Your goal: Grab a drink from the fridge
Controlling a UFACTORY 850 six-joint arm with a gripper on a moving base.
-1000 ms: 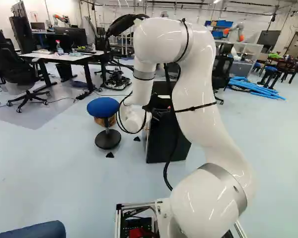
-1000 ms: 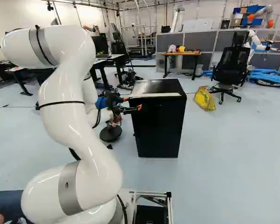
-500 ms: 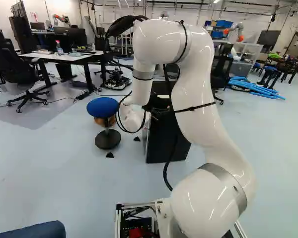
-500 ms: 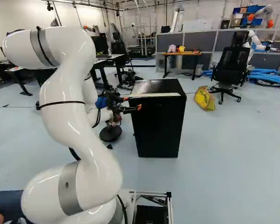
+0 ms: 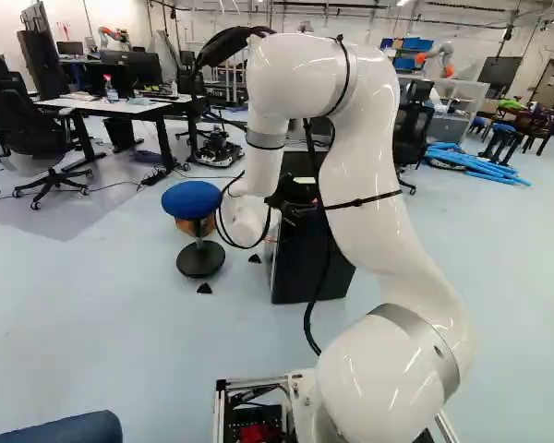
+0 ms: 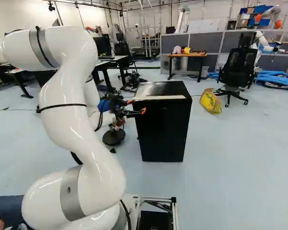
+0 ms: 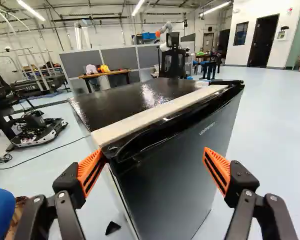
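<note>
Here's the hand (image 7: 152, 154), fingers spread wide, nothing between them gripped; it's in the left half of the right base view, right at the corner of the black mini fridge (image 6: 163, 124), which takes the middle. Opening the door (image 7: 170, 175) looks like the step now. One orange pad (image 7: 90, 170) sits by the door's upper corner, so I'd work that tip in behind the edge and draw the door out in a curve, not straight back; the hinge is likely at the far end, under that black cap (image 7: 226, 82). Go gently: a hard tug could drag the whole fridge, and the pale strip (image 7: 155, 114) along its top front could get knocked. Now, what's hidden: whether that pad touches, I can't tell. The wrist view cuts off the door's foot, and the left base view has the arm (image 5: 374, 185) covering much of the fridge. The drink? Out of sight, presumably inside.
</note>
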